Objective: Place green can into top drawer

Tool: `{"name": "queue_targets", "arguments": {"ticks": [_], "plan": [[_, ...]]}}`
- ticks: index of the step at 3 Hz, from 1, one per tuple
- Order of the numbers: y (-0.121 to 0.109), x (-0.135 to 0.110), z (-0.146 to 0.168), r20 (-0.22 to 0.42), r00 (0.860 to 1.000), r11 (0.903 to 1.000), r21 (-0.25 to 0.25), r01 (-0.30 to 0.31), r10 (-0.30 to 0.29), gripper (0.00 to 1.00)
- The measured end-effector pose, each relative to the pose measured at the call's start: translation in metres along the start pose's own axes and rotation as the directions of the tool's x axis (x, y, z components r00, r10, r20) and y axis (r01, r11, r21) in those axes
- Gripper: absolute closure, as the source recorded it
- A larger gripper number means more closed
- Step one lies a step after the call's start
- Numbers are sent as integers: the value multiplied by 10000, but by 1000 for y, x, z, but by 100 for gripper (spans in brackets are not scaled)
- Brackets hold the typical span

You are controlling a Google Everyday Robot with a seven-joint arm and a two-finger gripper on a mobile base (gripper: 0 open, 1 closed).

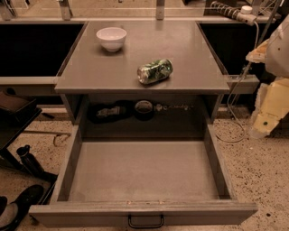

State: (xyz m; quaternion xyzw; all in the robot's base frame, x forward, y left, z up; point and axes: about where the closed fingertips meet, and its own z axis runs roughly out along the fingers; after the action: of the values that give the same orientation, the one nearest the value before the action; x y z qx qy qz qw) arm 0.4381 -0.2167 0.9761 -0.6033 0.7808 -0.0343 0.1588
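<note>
The green can lies on its side on the grey cabinet top, near the front edge and right of centre, with its silver round end facing left. The top drawer is pulled wide open below it; its flat grey floor is bare and its dark handle is on the front panel. My gripper is the pale shape at the right edge of the view, beside the cabinet, well right of the can and holding nothing I can see.
A white bowl stands at the back left of the cabinet top. Dark items lie on the shelf behind the drawer. A power strip and cables hang at the back right. A black chair base and shoes are at the left.
</note>
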Motion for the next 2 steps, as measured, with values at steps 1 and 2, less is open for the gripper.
{"name": "queue_targets", "arguments": {"ticks": [1,2], "plan": [[0,0,0,1,10000,10000,1,1,-1,0],[-10,-8,4,110,9996,9995,135,276,-277,0]]}}
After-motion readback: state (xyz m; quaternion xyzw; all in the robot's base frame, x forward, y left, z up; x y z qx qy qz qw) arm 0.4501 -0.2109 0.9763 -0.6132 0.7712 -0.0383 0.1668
